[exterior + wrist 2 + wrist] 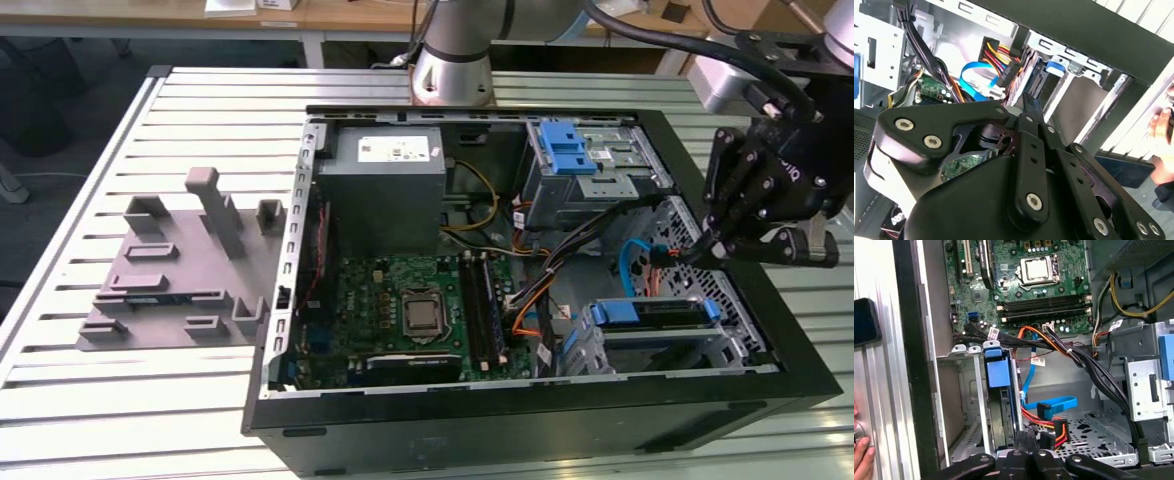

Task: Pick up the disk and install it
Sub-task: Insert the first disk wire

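The disk (649,313) stands on edge in the drive cage (727,350) at the near right corner of the open computer case, its blue carrier frame showing along the top. In the first wrist view the disk (1000,410) sits in its slot with the blue carrier tab uppermost. My gripper (695,255) hovers over the case's right side, just behind the cage, with its fingers together and nothing between them. The black fingertips (1029,440) show near the disk's end and the red and yellow power cable. The gripper (1030,105) points toward the cage.
A grey power supply box (380,185) and a blue ribbed latch (567,150) sit at the back of the case. Loose cables (1054,405) cross beside the cage. A grey fixture (180,270) lies on the table at the exterior view's left. A person's hand (861,452) rests near the case.
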Tool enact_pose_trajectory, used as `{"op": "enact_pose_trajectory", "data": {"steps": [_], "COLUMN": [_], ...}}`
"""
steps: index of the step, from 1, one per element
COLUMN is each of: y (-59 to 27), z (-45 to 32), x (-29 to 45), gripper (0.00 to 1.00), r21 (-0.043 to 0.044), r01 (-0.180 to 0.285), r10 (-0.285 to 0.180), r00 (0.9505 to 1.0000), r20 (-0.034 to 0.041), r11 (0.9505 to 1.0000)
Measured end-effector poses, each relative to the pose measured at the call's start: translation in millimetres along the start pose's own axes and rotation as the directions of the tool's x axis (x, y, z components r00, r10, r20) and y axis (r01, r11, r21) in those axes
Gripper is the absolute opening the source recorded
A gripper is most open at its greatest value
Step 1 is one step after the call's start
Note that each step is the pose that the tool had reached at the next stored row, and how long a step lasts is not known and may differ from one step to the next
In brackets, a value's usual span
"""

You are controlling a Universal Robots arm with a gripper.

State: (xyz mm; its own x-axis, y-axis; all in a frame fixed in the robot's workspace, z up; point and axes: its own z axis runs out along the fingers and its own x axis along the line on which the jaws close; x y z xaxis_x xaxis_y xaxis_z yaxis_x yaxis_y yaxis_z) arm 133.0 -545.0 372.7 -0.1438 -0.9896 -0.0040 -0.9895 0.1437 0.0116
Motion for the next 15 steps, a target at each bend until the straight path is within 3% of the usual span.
{"op": "enact_pose_trajectory", "data": {"steps": [5, 6, 15], "y": [-4.0, -4.7, -4.7], "z": [4.0, 4.7, 7.1], "x": [-5.9, -7.0, -17.2], "gripper": [0.17, 0.24, 0.24], "r21": [-0.0063, -0.0069, -0.0077], "r01": [-0.006, -0.008, -0.038], "r10": [0.006, 0.008, 0.038], "r00": [1.0, 1.0, 0.9993], "r20": [0.0001, 0.0002, 0.0002], "r11": [1.0, 0.9999, 0.9993]}}
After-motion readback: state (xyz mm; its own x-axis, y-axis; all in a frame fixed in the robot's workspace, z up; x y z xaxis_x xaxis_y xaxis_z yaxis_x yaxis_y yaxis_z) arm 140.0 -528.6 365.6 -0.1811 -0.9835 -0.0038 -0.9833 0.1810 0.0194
